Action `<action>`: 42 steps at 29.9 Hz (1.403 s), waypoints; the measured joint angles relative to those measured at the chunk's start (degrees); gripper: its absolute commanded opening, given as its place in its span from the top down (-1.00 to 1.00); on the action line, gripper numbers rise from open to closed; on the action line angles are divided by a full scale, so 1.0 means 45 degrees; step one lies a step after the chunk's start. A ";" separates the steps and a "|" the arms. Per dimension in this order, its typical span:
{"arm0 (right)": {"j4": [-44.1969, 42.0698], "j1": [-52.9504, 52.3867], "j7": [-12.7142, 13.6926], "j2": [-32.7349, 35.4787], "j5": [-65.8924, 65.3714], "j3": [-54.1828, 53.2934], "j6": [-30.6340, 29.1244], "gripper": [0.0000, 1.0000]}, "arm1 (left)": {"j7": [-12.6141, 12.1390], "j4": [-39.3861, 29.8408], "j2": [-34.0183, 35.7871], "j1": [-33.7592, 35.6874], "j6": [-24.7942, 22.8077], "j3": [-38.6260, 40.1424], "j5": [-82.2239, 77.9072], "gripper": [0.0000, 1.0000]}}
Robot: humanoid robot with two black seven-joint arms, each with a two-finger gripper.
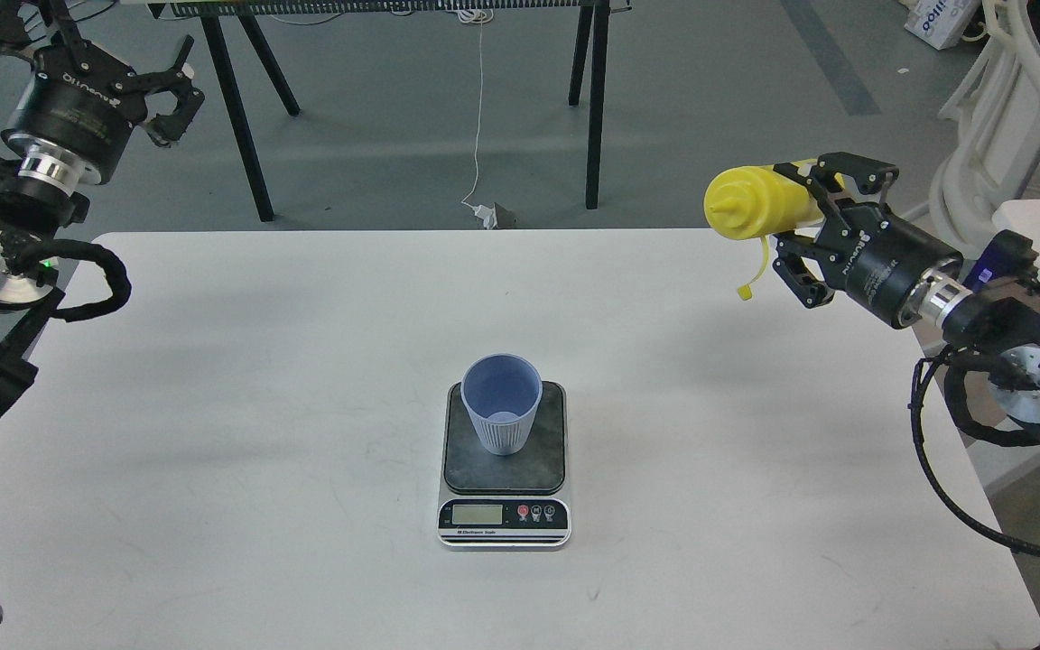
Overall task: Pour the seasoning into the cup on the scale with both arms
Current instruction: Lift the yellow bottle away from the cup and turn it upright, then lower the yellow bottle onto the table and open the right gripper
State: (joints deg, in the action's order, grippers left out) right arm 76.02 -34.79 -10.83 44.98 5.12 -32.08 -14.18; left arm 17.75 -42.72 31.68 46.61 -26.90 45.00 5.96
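Seasoning bottle [759, 206] lies sideways pinched in right pincer [804, 221]; left pincer [175, 95] spread, holding nothing

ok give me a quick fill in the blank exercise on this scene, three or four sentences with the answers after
1. The blue cup stands upright on the dark plate of the ____.
2. The yellow seasoning bottle is held on its side by the ____ gripper.
3. The bottle's nozzle is not yet over the cup; it points toward the robot's ____ side.
4. The left gripper is raised off the white table and holds ____.

Missing words: scale; right; left; nothing
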 measured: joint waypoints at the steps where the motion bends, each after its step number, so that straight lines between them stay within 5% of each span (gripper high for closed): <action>1: -0.0030 0.0543 -0.0021 0.0006 0.0661 -0.0318 -0.0534 0.26 | -0.0002 0.0004 -0.0002 -0.0012 0.0004 0.0000 0.0001 -0.99; 7: -0.0150 0.3051 -0.0548 -0.0426 0.3556 -0.1103 -0.2893 0.26 | 0.0068 0.0029 -0.0028 -0.0205 0.0042 0.0008 0.0019 -0.99; 17: -0.1374 0.5612 -0.1887 -0.3341 0.4404 -0.1420 -0.3073 0.27 | 0.0116 0.0028 0.0100 -0.0273 0.0046 0.0026 0.0028 -0.99; 22: -0.1291 0.6428 -0.1989 -0.4627 0.4428 -0.1683 -0.3074 0.26 | 0.0189 0.0021 0.0111 -0.0312 0.0052 0.0021 0.0027 -0.99; 32: -0.1316 0.7812 -0.1977 -0.4713 0.4393 -0.1938 -0.3074 0.20 | 0.0197 0.0021 0.0117 -0.0408 0.0029 0.0035 0.0023 -0.99; 35: -0.1326 0.8017 -0.1977 -0.4640 0.4392 -0.2010 -0.3074 0.07 | 0.0197 0.0020 0.0094 -0.0414 0.0029 0.0035 0.0028 -0.99; 38: -0.1326 0.8123 -0.1978 -0.4627 0.4387 -0.2039 -0.3074 -0.46 | 0.0197 0.0020 0.0074 -0.0455 0.0031 0.0037 0.0063 -0.99; 42: -0.1339 0.8230 -0.1975 -0.4612 0.4385 -0.2133 -0.3075 -0.82 | 0.0197 0.0021 0.0070 -0.0555 0.0038 0.0039 0.0096 -0.99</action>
State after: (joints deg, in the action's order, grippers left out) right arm 69.99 2.24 -19.72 24.23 24.85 -41.68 -28.02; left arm 18.64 -42.63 32.00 44.11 -26.72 45.17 6.39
